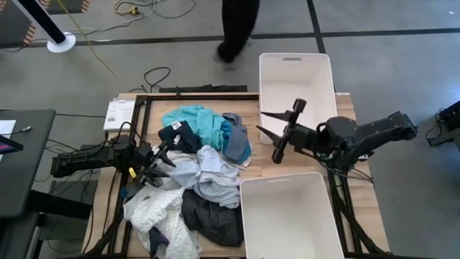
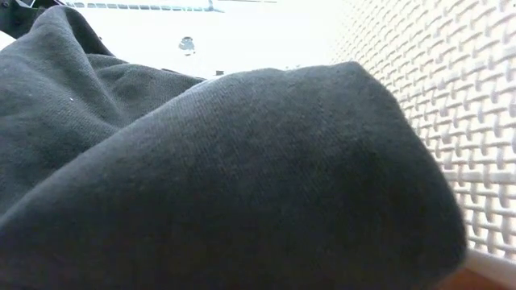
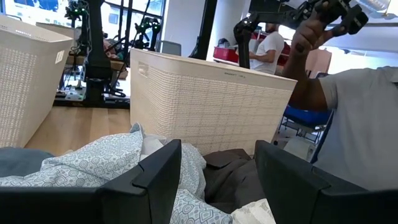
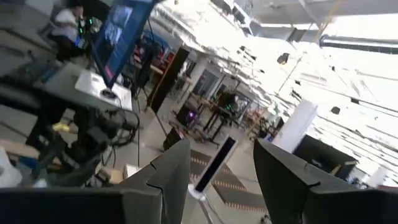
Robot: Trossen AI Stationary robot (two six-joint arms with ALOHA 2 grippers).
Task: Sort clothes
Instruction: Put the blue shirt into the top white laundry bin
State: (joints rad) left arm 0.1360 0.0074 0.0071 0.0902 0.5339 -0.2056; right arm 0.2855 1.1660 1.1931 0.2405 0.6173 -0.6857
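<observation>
Standing by the table, entry as follows.

Item: the clothes (image 1: 198, 176), one tangled heap across the middle and left of the table (image 1: 345, 108); teal piece (image 1: 198, 122) at the far side, pale blue piece (image 1: 208, 169) in the centre, white leaf-print piece (image 1: 162, 216) at the near left, dark grey piece (image 1: 212, 219) at the near side, pressed against the near bin (image 1: 291, 216).

Left gripper (image 1: 159, 162): low at the heap's left edge, fingers parted, empty; pale patterned cloth lies just under and between them, with dark cloth beyond.

Right gripper (image 1: 264, 124): raised and well clear to the right of the heap, between the far bin (image 1: 296, 83) and the near bin, fingers spread, holding nothing.

Risks, as judged:
- Layers overlap, so a closing pinch by the left fingers could take two garments at once and carry the wrong one to a bin.
- A lifted piece may drag its neighbours off the left edge of the table.
- Fingers set this low may snag in folds.
- A person stands beyond the far edge; a wide swing of either arm could come near.
</observation>
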